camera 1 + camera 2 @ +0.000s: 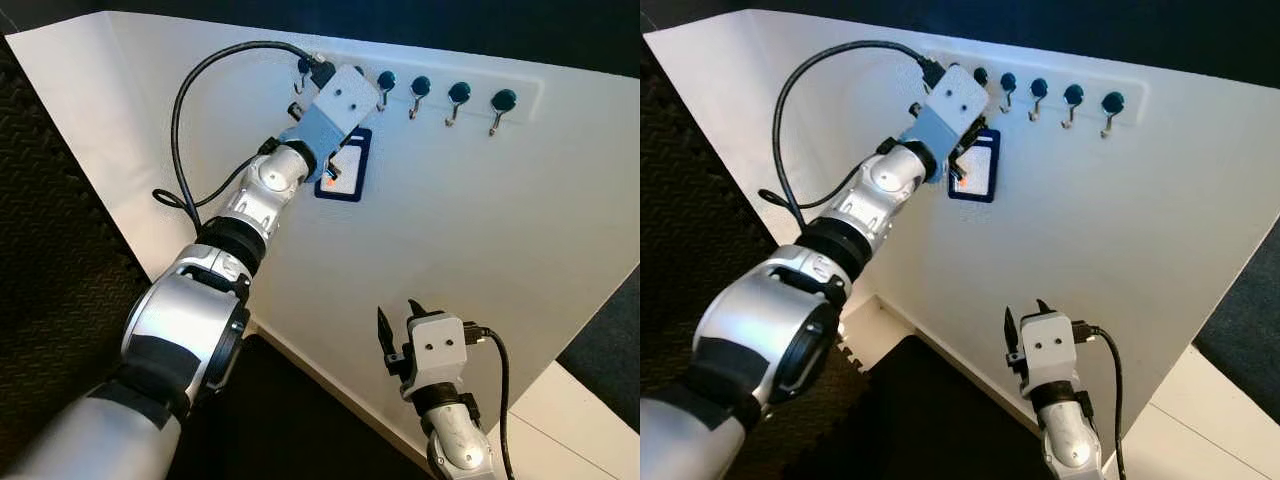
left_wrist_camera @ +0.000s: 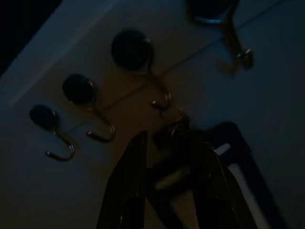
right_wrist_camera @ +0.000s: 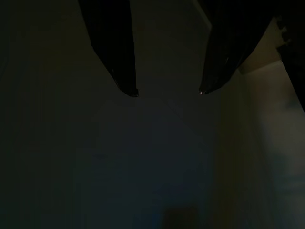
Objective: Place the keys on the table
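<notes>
The keys hang from a hook on a white wall panel [image 1: 480,230]: a small metal ring [image 2: 177,128] with a dark blue card-like tag [image 1: 352,178] below it. My left gripper [image 1: 334,168] is raised against the panel at the tag's top. In the left wrist view its two black fingers [image 2: 136,162] stand apart on either side of the ring and the tag's top, open. My right gripper [image 1: 398,312] stays low in front of the panel, well below the keys, open with nothing between its fingertips [image 3: 129,88].
A row of dark-knobbed hooks [image 1: 459,95] runs right of the keys along a white rail. A black cable [image 1: 185,100] loops from the left wrist. Dark foam matting [image 1: 50,250] lies on the left and pale floor [image 1: 570,420] at the lower right.
</notes>
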You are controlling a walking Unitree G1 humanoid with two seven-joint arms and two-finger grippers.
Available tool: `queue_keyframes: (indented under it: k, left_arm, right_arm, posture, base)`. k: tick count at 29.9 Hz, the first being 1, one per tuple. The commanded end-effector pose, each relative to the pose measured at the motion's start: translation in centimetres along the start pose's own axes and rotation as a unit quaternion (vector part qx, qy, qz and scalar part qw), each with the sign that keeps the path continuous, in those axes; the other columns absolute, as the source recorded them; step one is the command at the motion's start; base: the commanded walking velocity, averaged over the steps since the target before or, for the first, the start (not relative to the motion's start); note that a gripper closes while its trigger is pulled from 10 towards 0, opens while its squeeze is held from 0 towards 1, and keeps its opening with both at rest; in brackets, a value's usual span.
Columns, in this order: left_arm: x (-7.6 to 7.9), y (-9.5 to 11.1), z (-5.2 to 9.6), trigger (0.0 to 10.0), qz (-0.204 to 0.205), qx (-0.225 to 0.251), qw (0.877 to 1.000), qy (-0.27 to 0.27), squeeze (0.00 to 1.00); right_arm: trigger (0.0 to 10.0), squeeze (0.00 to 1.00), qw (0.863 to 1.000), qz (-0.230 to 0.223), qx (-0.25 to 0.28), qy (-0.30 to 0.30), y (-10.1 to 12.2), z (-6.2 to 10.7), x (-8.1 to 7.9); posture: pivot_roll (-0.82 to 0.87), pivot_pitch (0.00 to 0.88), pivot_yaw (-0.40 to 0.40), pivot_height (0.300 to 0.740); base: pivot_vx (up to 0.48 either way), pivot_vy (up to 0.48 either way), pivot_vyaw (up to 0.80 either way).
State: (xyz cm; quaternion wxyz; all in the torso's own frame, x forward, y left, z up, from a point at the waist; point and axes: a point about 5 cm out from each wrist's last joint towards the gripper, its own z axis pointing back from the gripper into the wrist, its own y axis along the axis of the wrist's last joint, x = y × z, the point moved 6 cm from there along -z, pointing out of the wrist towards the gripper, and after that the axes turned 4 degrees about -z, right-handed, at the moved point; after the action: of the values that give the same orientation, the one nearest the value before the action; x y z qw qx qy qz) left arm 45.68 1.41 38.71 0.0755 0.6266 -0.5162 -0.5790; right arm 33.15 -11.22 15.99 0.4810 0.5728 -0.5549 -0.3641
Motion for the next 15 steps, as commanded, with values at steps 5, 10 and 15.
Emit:
queue_keyframes:
  k: [5,10,15]
  left_arm:
    - [-0.17,-0.56,0.09,4.1,0.012,-0.014,1.000,-0.006,0.00]
    - [0.01,-0.50,0.08,2.3,0.017,-0.011,1.000,-0.010,0.00]
    - [0.21,-0.14,-0.02,1.4,0.021,-0.005,1.000,-0.013,0.00]
  right_arm:
    - [10.0,0.00,1.000,-0.003,-0.013,0.006,-0.67,0.20,-0.44]
    - [10.0,0.00,1.000,-0.003,-0.013,0.006,-0.68,0.19,-0.45]
    - [10.0,0.00,1.000,-0.003,-0.013,0.006,-0.68,0.16,-0.44]
  posture:
    - [-0.02,0.206,0.123,0.740]
    - [-0.03,0.205,0.122,0.740]
    - [-0.03,0.204,0.123,0.740]
  base:
    - [0.000,0.000,0.00]
    - [0.000,0.000,0.00]
    - [0.000,0.000,0.00]
